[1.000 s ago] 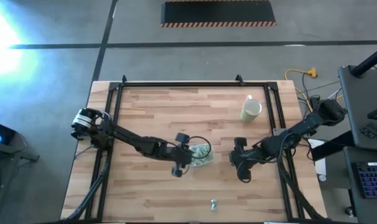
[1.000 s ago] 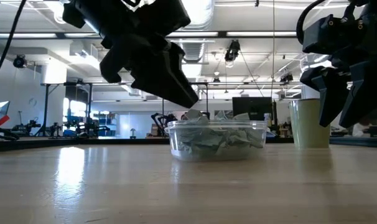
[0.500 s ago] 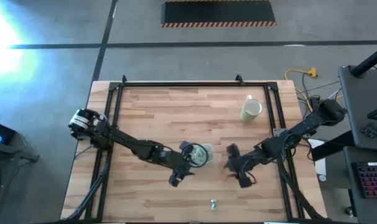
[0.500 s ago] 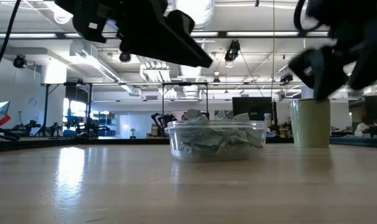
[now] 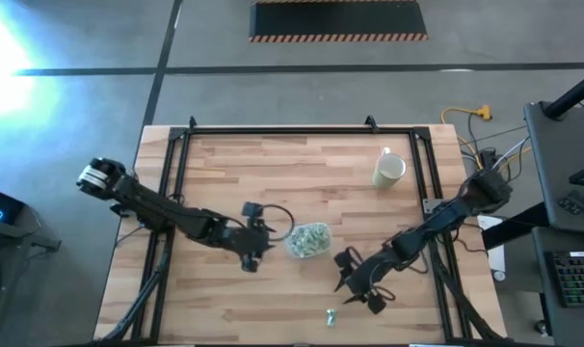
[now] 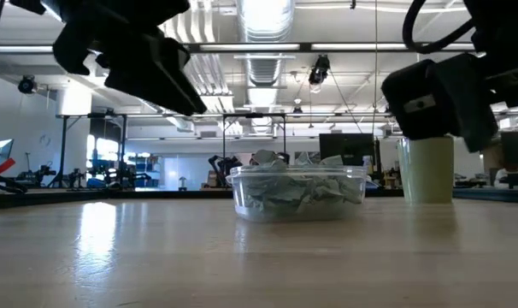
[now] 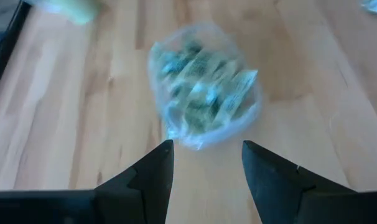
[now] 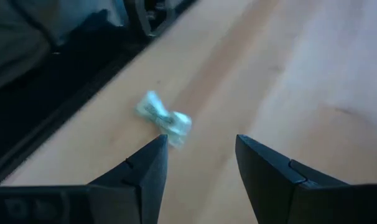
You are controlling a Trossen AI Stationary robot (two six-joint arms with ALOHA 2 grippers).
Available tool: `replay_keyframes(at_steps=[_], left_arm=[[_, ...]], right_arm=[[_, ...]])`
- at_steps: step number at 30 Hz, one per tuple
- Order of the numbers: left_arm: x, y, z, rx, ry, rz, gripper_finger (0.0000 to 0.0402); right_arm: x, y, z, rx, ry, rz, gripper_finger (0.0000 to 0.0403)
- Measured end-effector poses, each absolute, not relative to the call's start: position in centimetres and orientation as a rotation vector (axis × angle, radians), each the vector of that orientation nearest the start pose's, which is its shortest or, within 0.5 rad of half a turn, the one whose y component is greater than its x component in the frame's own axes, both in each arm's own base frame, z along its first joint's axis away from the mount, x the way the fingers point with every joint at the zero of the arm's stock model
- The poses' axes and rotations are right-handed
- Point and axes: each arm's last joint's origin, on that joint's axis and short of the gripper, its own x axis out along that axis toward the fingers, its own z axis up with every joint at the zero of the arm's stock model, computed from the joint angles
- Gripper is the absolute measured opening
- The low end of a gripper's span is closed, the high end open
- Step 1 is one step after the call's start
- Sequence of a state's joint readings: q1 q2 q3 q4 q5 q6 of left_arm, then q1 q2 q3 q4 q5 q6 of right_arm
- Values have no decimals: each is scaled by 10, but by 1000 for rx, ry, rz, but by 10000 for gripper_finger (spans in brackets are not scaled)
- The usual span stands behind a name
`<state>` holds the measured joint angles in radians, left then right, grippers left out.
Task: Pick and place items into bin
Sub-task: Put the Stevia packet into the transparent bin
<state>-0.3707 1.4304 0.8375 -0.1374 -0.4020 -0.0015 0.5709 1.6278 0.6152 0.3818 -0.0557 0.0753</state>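
One wrapped candy [image 5: 330, 314] lies near the worktop's front edge — both grippers, left [image 5: 256, 253] and right [image 5: 355, 292], gape empty; the bin [image 5: 308, 239] is full.

Pale wood-plank desk [image 5: 225, 173] w/ black frame, clear bin [image 5: 308, 240] of wrapped items near centre, cream mug [image 5: 389, 171] toward far right, one stray wrapped item [image 5: 331, 314] nr front edge.
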Motion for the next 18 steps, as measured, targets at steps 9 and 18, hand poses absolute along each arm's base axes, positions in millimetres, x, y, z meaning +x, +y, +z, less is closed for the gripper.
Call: replay_keyframes(at_steps=[9, 18], left_arm=[[240, -85, 204, 188, 640, 83, 173], [233, -85, 203, 172, 586, 82, 173]], right_arm=[[279, 186, 121, -93, 655, 739, 176], [292, 196, 104, -104, 739, 779, 173]])
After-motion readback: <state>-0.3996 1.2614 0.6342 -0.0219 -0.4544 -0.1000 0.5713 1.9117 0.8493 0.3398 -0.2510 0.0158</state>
